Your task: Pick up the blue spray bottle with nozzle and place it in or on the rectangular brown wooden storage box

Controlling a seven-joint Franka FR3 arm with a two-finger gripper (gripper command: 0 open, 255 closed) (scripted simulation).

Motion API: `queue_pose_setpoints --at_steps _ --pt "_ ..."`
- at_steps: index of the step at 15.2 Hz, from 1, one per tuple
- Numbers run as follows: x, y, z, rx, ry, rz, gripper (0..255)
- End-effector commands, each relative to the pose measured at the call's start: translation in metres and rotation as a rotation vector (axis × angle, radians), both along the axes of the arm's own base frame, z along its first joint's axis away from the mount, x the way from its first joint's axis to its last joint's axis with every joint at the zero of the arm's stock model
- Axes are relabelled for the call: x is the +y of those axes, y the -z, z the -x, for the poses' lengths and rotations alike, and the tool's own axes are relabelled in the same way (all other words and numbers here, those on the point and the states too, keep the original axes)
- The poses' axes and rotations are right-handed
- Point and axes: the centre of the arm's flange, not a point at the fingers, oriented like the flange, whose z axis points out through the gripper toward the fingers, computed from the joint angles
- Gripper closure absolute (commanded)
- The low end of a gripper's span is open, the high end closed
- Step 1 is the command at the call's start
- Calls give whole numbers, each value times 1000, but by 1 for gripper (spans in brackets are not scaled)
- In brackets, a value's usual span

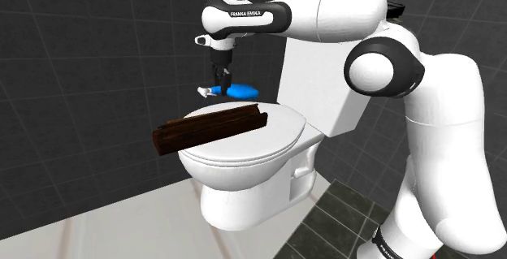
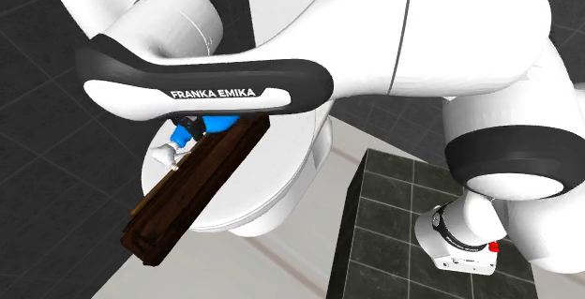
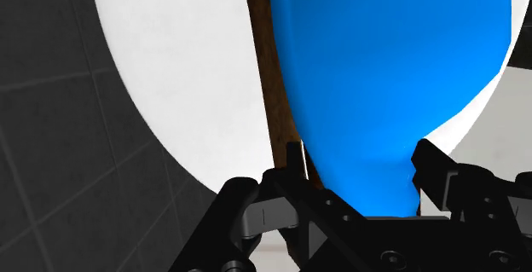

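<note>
The blue spray bottle (image 1: 240,92) lies sideways in my gripper (image 1: 221,80), its white nozzle (image 1: 205,91) pointing to the shoulder view's left. In the wrist view the blue body (image 3: 384,74) sits between the two black fingers (image 3: 294,166), which clasp it. The dark brown wooden box (image 1: 210,127) lies lengthwise across the white toilet lid (image 1: 268,140), just in front of and below the bottle. In the second exterior view the bottle (image 2: 221,122) and its nozzle (image 2: 169,153) peek out under the forearm, just beyond the box (image 2: 192,192). The box's brown edge (image 3: 274,117) runs beside the bottle.
The toilet bowl (image 1: 244,184) and its tank (image 1: 325,95) stand against dark tiled walls (image 1: 89,62). My arm's stand rests on dark floor tiles (image 2: 403,222); pale floor (image 1: 122,233) lies beside the toilet.
</note>
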Motion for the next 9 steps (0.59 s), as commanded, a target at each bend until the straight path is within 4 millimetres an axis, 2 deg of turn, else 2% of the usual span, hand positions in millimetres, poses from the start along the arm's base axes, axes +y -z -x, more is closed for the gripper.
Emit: queue_pose_setpoints --at_steps 1,2,9 --pt "23 1 -14 0 -1 0 255" --pt "33 1 -21 0 -1 0 255" --pt "33 38 -21 0 -1 0 255"
